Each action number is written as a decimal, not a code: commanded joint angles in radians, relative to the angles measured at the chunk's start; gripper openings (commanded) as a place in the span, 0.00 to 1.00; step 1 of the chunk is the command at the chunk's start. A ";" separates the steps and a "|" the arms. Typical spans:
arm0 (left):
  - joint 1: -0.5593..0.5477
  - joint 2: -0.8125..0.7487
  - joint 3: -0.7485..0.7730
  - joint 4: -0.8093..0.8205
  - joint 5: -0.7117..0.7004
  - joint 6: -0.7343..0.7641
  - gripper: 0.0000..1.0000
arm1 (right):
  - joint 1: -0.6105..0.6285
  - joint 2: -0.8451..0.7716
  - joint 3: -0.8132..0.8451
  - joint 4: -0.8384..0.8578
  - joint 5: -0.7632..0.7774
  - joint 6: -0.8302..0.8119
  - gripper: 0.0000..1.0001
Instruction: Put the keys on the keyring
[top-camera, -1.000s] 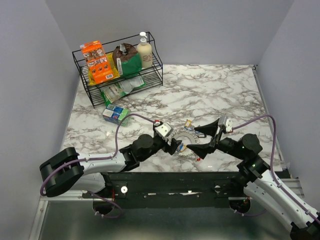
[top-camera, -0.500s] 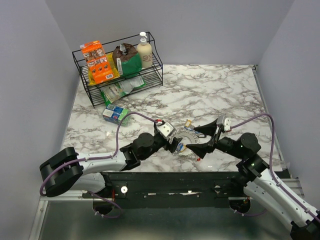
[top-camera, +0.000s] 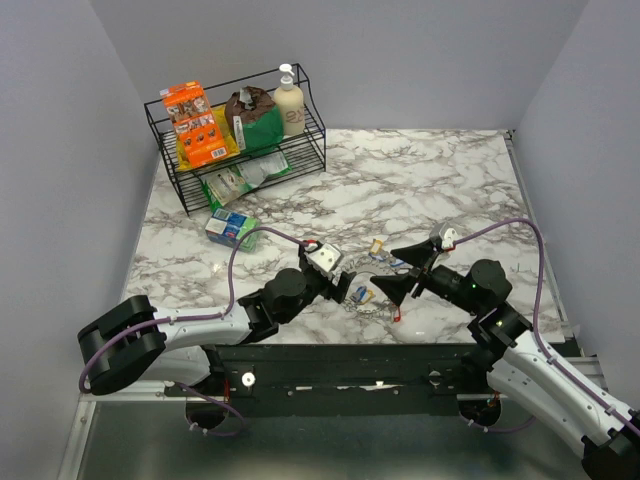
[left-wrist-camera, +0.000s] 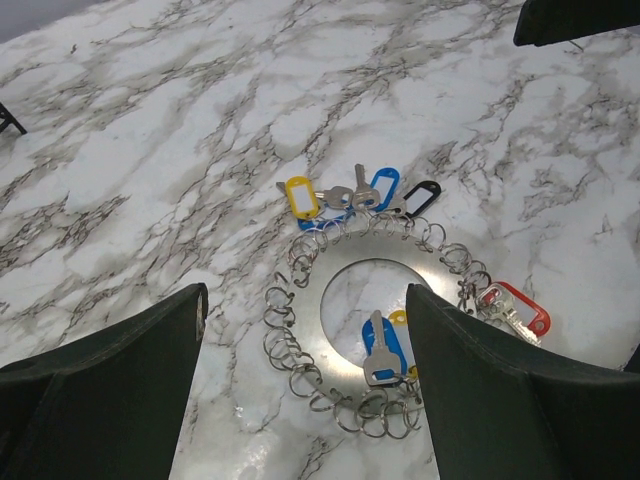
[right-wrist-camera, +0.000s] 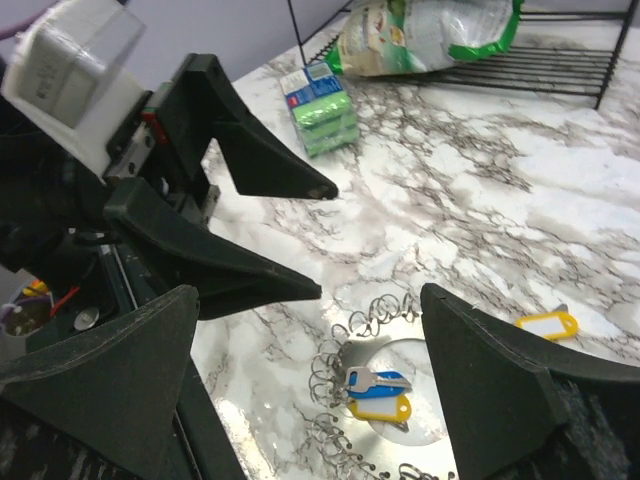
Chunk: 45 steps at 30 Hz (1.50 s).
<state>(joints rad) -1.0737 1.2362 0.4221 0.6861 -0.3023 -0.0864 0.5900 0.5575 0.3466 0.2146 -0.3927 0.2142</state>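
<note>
The keyring (left-wrist-camera: 335, 335) is a flat silver ring edged with many wire loops, lying on the marble table; it also shows in the top view (top-camera: 368, 302) and the right wrist view (right-wrist-camera: 352, 355). A blue-headed key (left-wrist-camera: 382, 345) and a yellow tag (right-wrist-camera: 382, 408) lie at its hole. Yellow (left-wrist-camera: 300, 195), blue (left-wrist-camera: 384, 186) and black (left-wrist-camera: 421, 196) tags sit at its far rim, and a red one (left-wrist-camera: 520, 312) to the right. My left gripper (left-wrist-camera: 307, 300) is open above the ring. My right gripper (right-wrist-camera: 310, 300) is open, facing it, over the same ring.
A black wire rack (top-camera: 235, 135) with groceries stands at the back left. A small green and blue carton (top-camera: 230, 228) lies in front of it, also in the right wrist view (right-wrist-camera: 322, 100). A loose yellow tag (top-camera: 378, 246) lies just behind the ring.
My right arm has moved down a little, keeping its open gripper facing the left one over the ring. The left gripper barely moved. Both stay open.
</note>
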 joint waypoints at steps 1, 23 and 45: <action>0.004 -0.026 -0.016 -0.022 -0.110 -0.059 0.89 | 0.005 0.038 0.015 -0.043 0.104 0.033 1.00; 0.260 -0.444 0.017 -0.522 -0.230 -0.510 0.99 | 0.002 0.193 0.092 -0.190 0.437 0.163 1.00; 0.615 -0.231 0.299 -0.816 0.380 -0.461 0.99 | -0.094 0.239 0.104 -0.210 0.405 0.188 1.00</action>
<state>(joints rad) -0.5247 0.9749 0.6807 -0.0837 -0.0410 -0.5621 0.5327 0.7895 0.4236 0.0223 0.0147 0.3786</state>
